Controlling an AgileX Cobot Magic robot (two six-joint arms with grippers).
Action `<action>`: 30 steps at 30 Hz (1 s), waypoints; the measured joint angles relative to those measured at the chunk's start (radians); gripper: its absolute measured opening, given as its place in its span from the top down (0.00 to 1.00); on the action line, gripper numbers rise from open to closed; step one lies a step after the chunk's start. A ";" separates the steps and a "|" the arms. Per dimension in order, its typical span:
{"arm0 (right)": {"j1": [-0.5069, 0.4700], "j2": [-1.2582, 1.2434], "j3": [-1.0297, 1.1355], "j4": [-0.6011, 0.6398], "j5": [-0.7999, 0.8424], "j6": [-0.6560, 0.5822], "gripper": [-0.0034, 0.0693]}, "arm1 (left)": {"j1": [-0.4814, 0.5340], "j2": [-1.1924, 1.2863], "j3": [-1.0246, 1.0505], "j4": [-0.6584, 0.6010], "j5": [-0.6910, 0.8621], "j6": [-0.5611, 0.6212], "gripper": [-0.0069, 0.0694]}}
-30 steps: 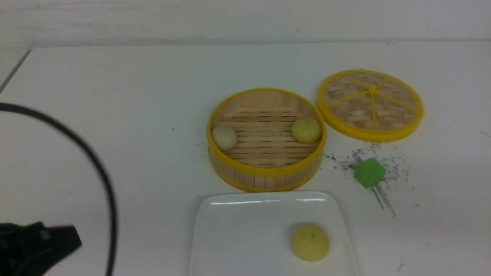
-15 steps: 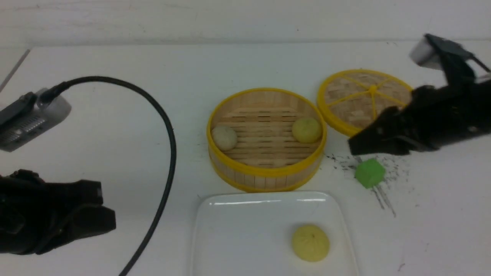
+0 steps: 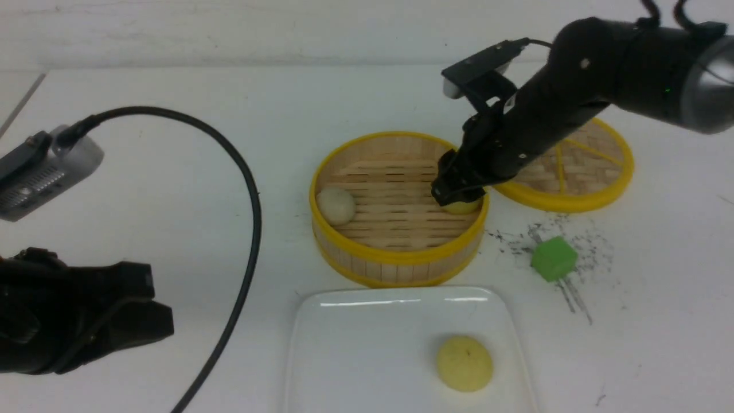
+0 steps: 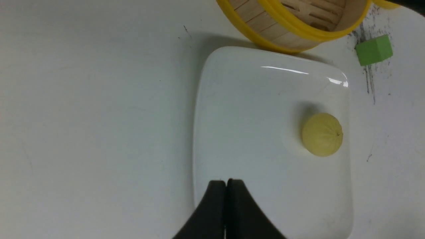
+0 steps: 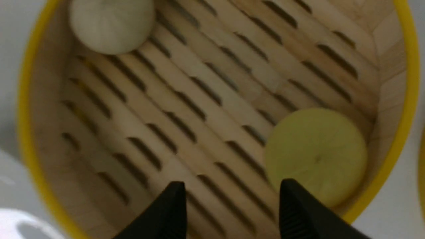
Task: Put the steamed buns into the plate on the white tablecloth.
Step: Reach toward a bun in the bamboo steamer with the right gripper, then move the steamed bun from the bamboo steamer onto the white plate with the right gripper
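Observation:
One pale yellow bun [image 3: 464,363] lies on the white plate [image 3: 355,350] at the front; the left wrist view shows that bun [image 4: 322,134] and the plate [image 4: 239,109] too. An off-white bun [image 3: 336,205] and a second yellow bun [image 3: 463,205] sit in the bamboo steamer [image 3: 395,261]. My right gripper [image 3: 453,192] hangs open over the steamer's right side, just above the yellow bun [image 5: 317,154], which lies off to one side of the jaws; the off-white bun [image 5: 111,25] is farther away. My left gripper [image 4: 226,182] is shut and empty, low at the left of the white tablecloth [image 3: 172,115].
The woven steamer lid [image 3: 579,172] lies right of the steamer, partly behind my right arm. A green cube [image 3: 553,258] sits on dark scuffs front right of the steamer. A black cable [image 3: 246,189] loops over the left side.
My right arm has swung in from the right and now reaches over the steamer's right side, above the yellow bun. My left arm came into view and has settled at the left.

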 joint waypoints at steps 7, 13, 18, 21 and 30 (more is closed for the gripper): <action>0.001 0.077 -0.021 -0.201 -0.080 0.090 0.43 | 0.000 0.000 0.000 -0.001 0.000 0.000 0.87; 0.001 0.108 -0.025 -0.210 -0.099 0.096 0.55 | 0.000 0.000 0.000 -0.001 0.000 -0.004 0.86; 0.001 0.105 -0.026 -0.201 -0.096 0.101 0.86 | 0.000 0.000 0.000 -0.001 0.000 -0.004 0.86; 0.001 0.078 -0.026 -0.178 -0.067 0.101 0.93 | 0.000 0.000 0.000 0.000 0.000 -0.005 0.86; 0.009 -0.261 -0.012 -0.002 0.302 0.103 0.93 | 0.000 0.000 0.000 0.006 0.000 -0.007 0.84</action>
